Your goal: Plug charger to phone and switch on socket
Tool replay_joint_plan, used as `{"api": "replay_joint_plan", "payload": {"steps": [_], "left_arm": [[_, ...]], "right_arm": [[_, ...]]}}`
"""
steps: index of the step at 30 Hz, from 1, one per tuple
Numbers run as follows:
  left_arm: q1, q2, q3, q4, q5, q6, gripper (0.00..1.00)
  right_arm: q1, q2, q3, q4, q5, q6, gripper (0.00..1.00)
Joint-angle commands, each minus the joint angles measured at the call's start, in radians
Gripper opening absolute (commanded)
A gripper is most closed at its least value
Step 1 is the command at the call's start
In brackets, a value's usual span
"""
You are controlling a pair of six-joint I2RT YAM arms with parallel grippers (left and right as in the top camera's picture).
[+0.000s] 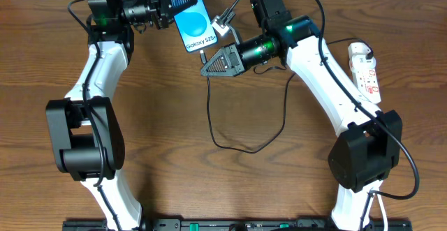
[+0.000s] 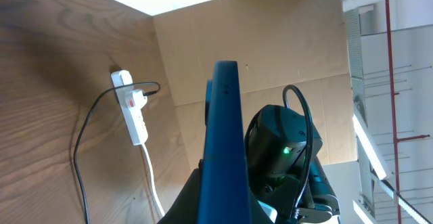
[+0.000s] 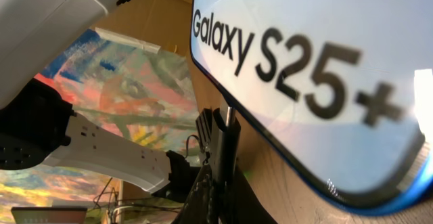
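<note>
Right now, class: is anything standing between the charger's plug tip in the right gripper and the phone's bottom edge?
Nothing visible does. The right gripper holds the charger with its tip right at the lower edge of the phone, nothing between them. The left gripper grips the opposite end.

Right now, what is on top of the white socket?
A white plug sits on the socket, with the thin black charger cable running from it. The plug hides the holes beneath it.
</note>
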Motion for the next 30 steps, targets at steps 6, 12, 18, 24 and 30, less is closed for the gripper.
{"api": "replay_joint_plan", "payload": {"steps": [6, 12, 18, 24, 30], "left_arm": [[0.000, -0.019, 0.015, 0.013, 0.021, 0.013, 0.08], [0.000, -0.019, 0.015, 0.013, 0.025, 0.013, 0.07], [-0.001, -0.019, 0.015, 0.012, 0.027, 0.013, 0.07], [-0.001, -0.019, 0.015, 0.013, 0.027, 0.013, 0.07], [0.000, -0.019, 0.015, 0.013, 0.027, 0.013, 0.08]], "right_arm": [[-0.020, -0.015, 0.000, 0.000, -0.007, -0.023, 0.01], [-0.024, -0.015, 0.000, 0.001, -0.007, -0.023, 0.01], [-0.024, -0.015, 0.000, 0.007, -0.007, -0.023, 0.01], [-0.021, -0.015, 0.000, 0.006, -0.008, -0.023, 0.01], [-0.004, -0.015, 0.000, 0.006, -0.007, -0.023, 0.01]]}}
